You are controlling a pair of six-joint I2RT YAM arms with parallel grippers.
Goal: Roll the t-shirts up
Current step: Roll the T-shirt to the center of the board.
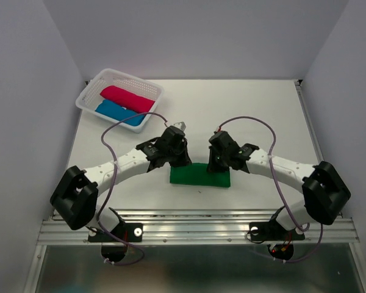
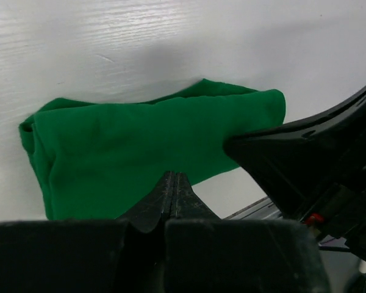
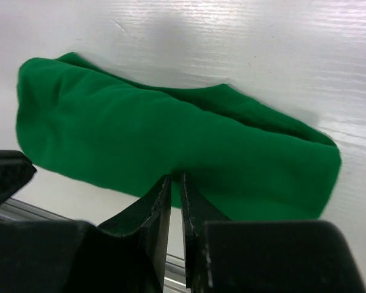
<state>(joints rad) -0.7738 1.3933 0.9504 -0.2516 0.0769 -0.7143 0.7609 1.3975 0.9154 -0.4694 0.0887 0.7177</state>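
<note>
Jaws on the left arm (image 1: 125,163) are pressed fully together and those on the right arm (image 1: 274,165) show only a hairline slit. Both sets are in the air above the green t-shirt (image 1: 200,176), and no cloth is nipped between them. That green t-shirt lies as a short thick bundle on the white surface (image 1: 250,104); well beyond it, to its left, the crimson-pink t-shirt (image 1: 128,99) and blue t-shirt (image 1: 117,111) lie rolled side by side in the white basket (image 1: 88,97).

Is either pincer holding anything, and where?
Left pincer and right pincer are shut above the green t-shirt; no fabric is pinched.
</note>
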